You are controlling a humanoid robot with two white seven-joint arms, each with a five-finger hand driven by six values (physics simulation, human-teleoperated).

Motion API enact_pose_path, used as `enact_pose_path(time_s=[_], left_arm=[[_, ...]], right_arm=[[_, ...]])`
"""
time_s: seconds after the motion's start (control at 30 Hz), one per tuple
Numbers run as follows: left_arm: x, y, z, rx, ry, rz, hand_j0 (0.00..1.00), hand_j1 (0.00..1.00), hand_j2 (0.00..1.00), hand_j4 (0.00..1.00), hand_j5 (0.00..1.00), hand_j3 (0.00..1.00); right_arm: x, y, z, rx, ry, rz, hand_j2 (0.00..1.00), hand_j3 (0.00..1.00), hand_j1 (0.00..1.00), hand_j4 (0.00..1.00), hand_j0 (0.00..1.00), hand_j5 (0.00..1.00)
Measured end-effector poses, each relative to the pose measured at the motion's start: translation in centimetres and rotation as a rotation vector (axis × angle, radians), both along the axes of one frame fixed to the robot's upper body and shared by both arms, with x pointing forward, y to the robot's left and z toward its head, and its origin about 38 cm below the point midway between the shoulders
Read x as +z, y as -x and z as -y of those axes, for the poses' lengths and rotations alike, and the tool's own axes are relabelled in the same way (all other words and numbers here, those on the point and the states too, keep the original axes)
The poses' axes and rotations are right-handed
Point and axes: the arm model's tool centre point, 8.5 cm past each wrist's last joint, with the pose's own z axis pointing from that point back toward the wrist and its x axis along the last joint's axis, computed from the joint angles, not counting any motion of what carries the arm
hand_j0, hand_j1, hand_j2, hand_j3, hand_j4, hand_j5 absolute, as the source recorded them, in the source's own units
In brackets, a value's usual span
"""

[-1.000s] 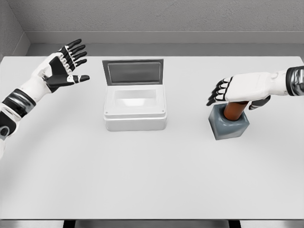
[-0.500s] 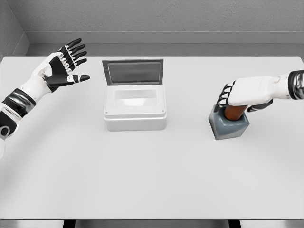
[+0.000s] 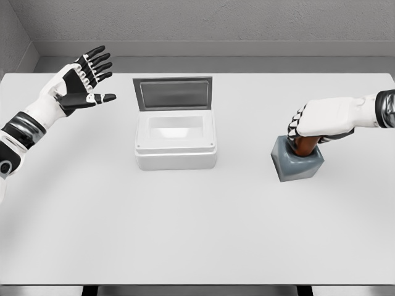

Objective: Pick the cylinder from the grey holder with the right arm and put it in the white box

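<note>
Your right hand (image 3: 321, 120) was found curled down over the top of the cylinder (image 3: 303, 145), fingers wrapped round its upper end so that only a short brown band of it showed between the palm and the holder. I judged that a closed grasp, though whether it was firm could not be confirmed from the head view. The cylinder stood upright and seated in the grey holder (image 3: 298, 161); no gap at its base was visible, so in my judgement the lift had not begun.

Taking the grey holder as reference: the white box (image 3: 176, 143) sat well to its left on the table (image 3: 197, 228), at about the same depth, lid raised at the back and interior open and empty. Nothing lay on the table between holder and box. Your left hand (image 3: 80, 86) was held up well beyond the box, on its far left side, fingers spread and holding nothing, clear of the work.

Progress assessment: the reach and the closing of the hand appear done. Outstanding are drawing the cylinder straight up out of the holder, carrying it leftward to the box, and releasing it inside. You should watch that the holder does not come up with the cylinder, since nothing visible pins it to the table.
</note>
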Motion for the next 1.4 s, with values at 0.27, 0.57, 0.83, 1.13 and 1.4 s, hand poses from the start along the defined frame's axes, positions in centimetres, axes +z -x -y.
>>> enact_pose_path(time_s=[0.27,0.57,0.83,1.13,1.4], left_arm=[[0.1,0.0,0.0,0.000,0.000,0.000,1.00,1.00,1.00,1.00,1.00,1.00],[0.1,-0.1,0.0,0.000,0.000,0.001,1.00,1.00,1.00,1.00,1.00,1.00],[0.1,-0.1,0.0,-0.001,-0.001,0.001,1.00,1.00,1.00,1.00,1.00,1.00],[0.2,-0.1,0.0,-0.002,0.000,0.002,1.00,1.00,1.00,1.00,1.00,1.00],[0.2,0.0,0.1,-0.005,0.000,0.003,1.00,1.00,1.00,1.00,1.00,1.00]], right_arm=[[1.5,0.7,0.2,0.016,0.004,0.030,0.47,0.47,0.47,0.47,0.47,0.47],[2.7,0.4,-0.5,0.031,-0.005,0.059,0.47,0.47,0.47,0.47,0.47,0.47],[3.1,-0.5,-2.8,0.072,-0.034,0.074,0.47,0.47,0.47,0.47,0.47,0.47],[4.4,-3.2,-6.0,0.094,-0.081,0.101,0.47,0.47,0.47,0.47,0.47,0.47],[4.0,-5.4,-8.8,0.099,-0.116,0.088,0.47,0.47,0.47,0.47,0.47,0.47]])
